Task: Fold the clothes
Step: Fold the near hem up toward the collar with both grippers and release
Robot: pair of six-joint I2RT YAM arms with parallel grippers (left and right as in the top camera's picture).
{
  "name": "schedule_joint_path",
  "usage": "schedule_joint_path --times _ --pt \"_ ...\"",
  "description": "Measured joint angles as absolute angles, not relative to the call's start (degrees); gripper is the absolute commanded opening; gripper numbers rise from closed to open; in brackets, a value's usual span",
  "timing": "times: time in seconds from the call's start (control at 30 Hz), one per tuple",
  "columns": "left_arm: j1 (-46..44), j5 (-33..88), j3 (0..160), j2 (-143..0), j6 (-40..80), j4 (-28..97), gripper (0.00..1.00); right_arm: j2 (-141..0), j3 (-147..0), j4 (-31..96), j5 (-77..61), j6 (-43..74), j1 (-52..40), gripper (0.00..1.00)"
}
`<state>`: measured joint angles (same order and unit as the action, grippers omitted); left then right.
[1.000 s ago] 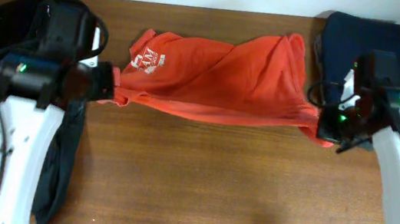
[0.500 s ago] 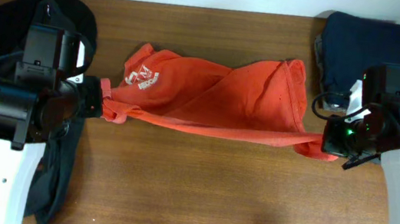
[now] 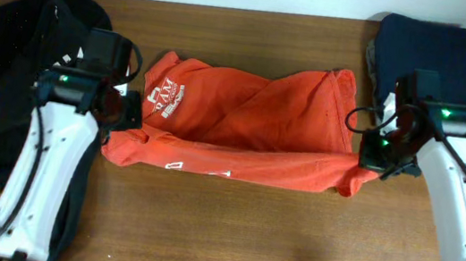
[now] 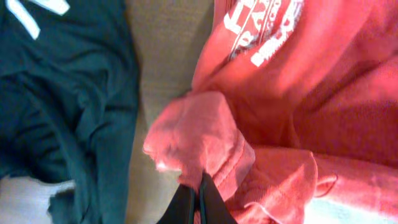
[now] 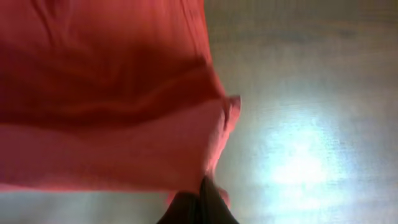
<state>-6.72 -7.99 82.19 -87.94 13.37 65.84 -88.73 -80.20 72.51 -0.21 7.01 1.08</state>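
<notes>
An orange T-shirt [image 3: 244, 114] with white print lies spread across the middle of the wooden table, its front edge pulled into a long flat band. My left gripper [image 3: 118, 123] is shut on the shirt's left end, seen bunched in the left wrist view [image 4: 205, 137]. My right gripper [image 3: 364, 161] is shut on the shirt's right end, where the cloth [image 5: 112, 112] hangs from the closed fingers [image 5: 202, 199]. Both hold the edge well above the table.
A pile of black clothes [image 3: 10, 38] lies at the far left, running down under my left arm; it also shows in the left wrist view [image 4: 62, 93]. A folded navy garment [image 3: 433, 49] sits at the back right. Bare wood [image 3: 229, 229] fills the front.
Both grippers have moved the shirt's front edge toward the table's front and lowered it; the stretched thin band now hangs as a wider folded strip.
</notes>
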Motion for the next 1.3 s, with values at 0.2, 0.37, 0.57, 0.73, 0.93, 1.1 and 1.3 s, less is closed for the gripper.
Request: schedule_joint_path --times 0.2,0.37,0.57,0.73,0.93,1.1,1.3 --pt "-6.72 -8.01 81.97 -94.83 14.02 60.64 0.01 -94.26 -80.12 64.88 -0.99 6.26 1.08 0.04" --pt "-6.72 -8.01 81.95 -100.82 14.41 58.13 0.01 -100.36 -80.01 62.11 -1.91 6.02 1.1 0.04" --pt "-6.7 -8.1 81.95 -105.73 14.44 51.53 0.01 -107.18 -79.83 57.8 -2.2 6.0 1.1 0.04" --pt "-6.72 -8.38 81.95 -108.86 14.44 47.33 0.02 -108.05 -79.75 55.16 -2.42 5.96 1.1 0.04" --pt "-6.72 -8.43 81.95 -109.21 14.59 45.54 0.06 -108.05 -79.72 54.02 -2.44 6.02 1.1 0.05" --pt "-6.72 -8.4 81.95 -109.21 14.66 45.5 0.65 -108.05 -79.7 53.67 -2.59 5.96 1.1 0.9" --pt "-6.68 -6.81 85.14 -109.36 14.22 50.37 0.84 -108.07 -83.72 59.55 -5.48 5.8 1.1 0.9"
